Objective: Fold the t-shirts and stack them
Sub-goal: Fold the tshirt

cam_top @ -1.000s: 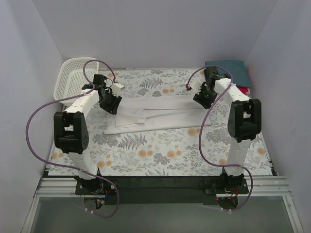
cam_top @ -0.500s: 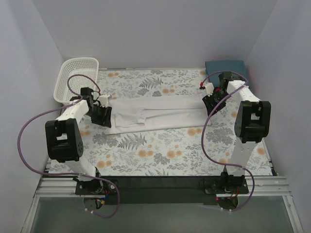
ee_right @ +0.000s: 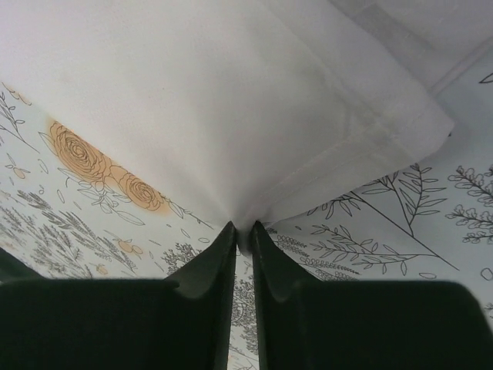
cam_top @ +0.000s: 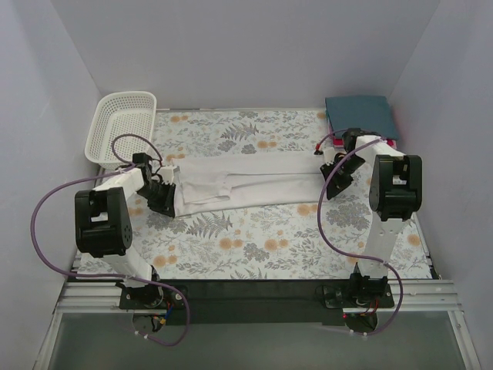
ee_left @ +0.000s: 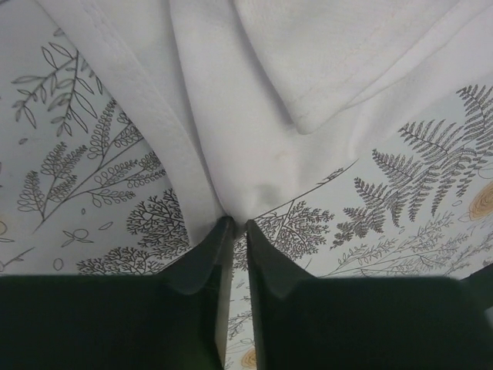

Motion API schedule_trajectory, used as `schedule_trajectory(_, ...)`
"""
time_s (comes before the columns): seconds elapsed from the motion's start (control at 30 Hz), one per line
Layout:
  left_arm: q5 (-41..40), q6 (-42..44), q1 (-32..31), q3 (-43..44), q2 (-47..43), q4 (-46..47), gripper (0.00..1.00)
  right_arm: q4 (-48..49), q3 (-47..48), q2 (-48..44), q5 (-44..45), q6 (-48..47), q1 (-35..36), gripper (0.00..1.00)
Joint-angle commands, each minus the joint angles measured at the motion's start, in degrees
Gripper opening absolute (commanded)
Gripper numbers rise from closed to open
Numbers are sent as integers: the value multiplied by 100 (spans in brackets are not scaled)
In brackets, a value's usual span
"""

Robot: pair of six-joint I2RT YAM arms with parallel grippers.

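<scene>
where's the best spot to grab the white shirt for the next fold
By the near corner at each end, coming in low from outside that end. The white shirt lies as a long flat strip, so only its thin edge offers purchase. The left gripper and right gripper pinch it there.

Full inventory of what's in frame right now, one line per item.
t-shirt: 1, white, laid out lengthwise across the middle of the table
teal shirt: 1, dark teal, folded, far right corner
red shirt: 1, red, under the teal shirt, only an edge shows
basket: 1, white mesh, far left corner
tablecloth: 1, floral print, covers the table
left claw: 1, black, pinching the t-shirt's left end
right claw: 1, black, pinching its right end
</scene>
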Motion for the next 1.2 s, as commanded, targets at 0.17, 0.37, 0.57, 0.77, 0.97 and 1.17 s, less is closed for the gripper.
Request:
schedule_trajectory(0.17, 22, 163, 24, -434, -541, -239, 0, 38, -604, -340, 148, -103, -186, 1)
schedule_trajectory(0.37, -31, 278, 24, -550, -1164, -653, 13, 12, -1159, -1165, 605, -287, -267, 44)
schedule_trajectory(0.57, 792, 33, 6, 118, -1798, -1004, 32, -111, -107, -1931, -552, 291, -135, 53)
schedule_trajectory(0.77, 1409, -802, -12, 119, -1631, -610, 35, 614, 73, -1775, -1819, 1740, 901, 52)
schedule_trajectory(0.97, 1929, -2068, -29, -302, -1578, 155, 35, 2792, -560, -1633, -2180, 3788, 1938, 50)
schedule_trajectory(1.17, 1622, -2385, -144, -286, -1105, 331, 35, 4080, -746, -1125, -2014, 5098, 3062, 48)
